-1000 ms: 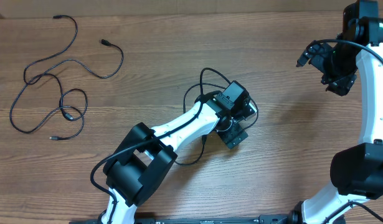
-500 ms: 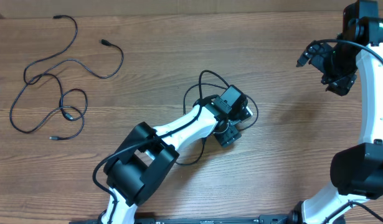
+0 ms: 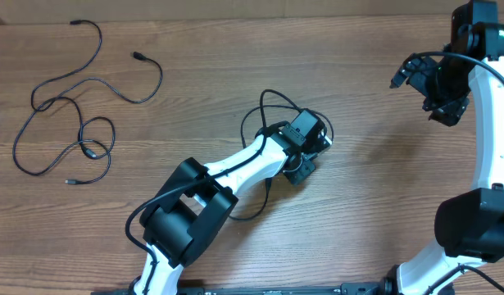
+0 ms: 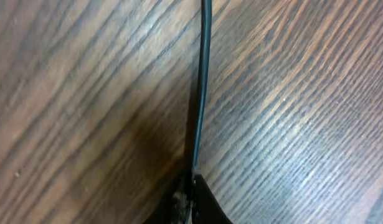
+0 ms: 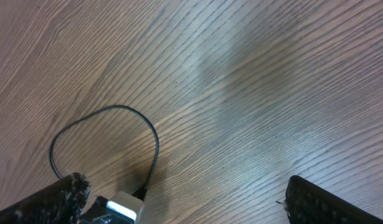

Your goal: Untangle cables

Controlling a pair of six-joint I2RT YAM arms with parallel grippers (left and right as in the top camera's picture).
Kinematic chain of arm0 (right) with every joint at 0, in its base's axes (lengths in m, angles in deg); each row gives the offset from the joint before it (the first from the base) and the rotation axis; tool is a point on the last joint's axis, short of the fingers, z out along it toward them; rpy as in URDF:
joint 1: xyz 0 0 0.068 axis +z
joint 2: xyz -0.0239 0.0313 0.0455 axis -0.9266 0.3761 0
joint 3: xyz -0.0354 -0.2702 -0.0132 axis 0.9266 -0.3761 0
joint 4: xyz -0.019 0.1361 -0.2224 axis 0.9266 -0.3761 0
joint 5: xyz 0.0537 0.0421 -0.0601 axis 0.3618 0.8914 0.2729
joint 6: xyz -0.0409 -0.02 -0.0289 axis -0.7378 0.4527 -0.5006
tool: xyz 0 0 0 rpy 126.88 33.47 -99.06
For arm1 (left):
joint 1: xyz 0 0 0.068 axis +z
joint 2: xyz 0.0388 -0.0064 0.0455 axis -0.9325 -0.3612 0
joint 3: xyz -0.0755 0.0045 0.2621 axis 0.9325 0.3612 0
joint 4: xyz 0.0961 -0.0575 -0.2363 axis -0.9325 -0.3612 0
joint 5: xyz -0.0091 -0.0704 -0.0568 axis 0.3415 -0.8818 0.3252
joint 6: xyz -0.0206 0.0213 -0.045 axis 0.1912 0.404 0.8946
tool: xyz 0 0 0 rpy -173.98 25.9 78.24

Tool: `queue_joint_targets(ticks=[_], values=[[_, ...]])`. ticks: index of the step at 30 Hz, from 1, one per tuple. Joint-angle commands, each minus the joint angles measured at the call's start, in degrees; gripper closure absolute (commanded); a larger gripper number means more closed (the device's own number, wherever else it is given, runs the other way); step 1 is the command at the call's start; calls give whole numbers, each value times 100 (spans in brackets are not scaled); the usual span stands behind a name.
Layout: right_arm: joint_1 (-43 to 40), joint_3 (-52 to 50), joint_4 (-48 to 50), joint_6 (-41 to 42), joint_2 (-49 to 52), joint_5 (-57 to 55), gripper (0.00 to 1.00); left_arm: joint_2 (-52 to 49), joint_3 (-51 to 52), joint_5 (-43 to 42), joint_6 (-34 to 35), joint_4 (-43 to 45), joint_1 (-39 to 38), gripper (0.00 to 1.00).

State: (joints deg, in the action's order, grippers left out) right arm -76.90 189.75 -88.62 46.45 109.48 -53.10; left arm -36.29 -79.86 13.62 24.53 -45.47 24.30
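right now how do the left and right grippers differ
The left gripper is shut on a thin black cable, low over the middle of the table. The right gripper is open, holds nothing, and hangs near the table's right edge. Both are black.

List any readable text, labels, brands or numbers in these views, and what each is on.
No readable text in any view.
Wooden table: bare grain, no markings.
Cables: no print or tags visible.
Left arm and right arm: no legible labels. The green light on the right arm is an indicator, not a sign.
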Motion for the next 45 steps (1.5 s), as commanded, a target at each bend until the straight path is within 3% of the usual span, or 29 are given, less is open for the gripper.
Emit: queue_joint_targets(ticks=[1, 9, 30, 33, 35, 36, 37, 40, 45], values=[[-11, 2, 11, 24, -83, -37, 0, -404, 140, -31, 949, -487, -7, 96], [-11, 2, 13, 24, -83, -37, 0, 317, -282, -28, 2979, -1217, 28, 96], [-11, 2, 13, 24, -83, -37, 0, 2833, -282, -7, 3770, -1499, 761, 96], [-11, 2, 11, 24, -83, -37, 0, 2885, -282, -11, 3558, -1488, 885, 96], [-11, 2, 13, 24, -81, -37, 0, 2822, -271, -101, 3069, -1517, 883, 96], [-11, 2, 11, 24, -81, -37, 0, 2767, -267, -197, 2787, -1591, 835, 94], [-11, 2, 13, 24, -83, -37, 0, 2669, -262, -219, 2603, -1709, 754, 81], [-11, 2, 13, 24, -81, -37, 0, 2350, -260, -177, 2350, -2000, 566, 62], [-11, 2, 11, 24, -81, -37, 0, 1681, -260, -175, 2173, -2212, 273, 49]])
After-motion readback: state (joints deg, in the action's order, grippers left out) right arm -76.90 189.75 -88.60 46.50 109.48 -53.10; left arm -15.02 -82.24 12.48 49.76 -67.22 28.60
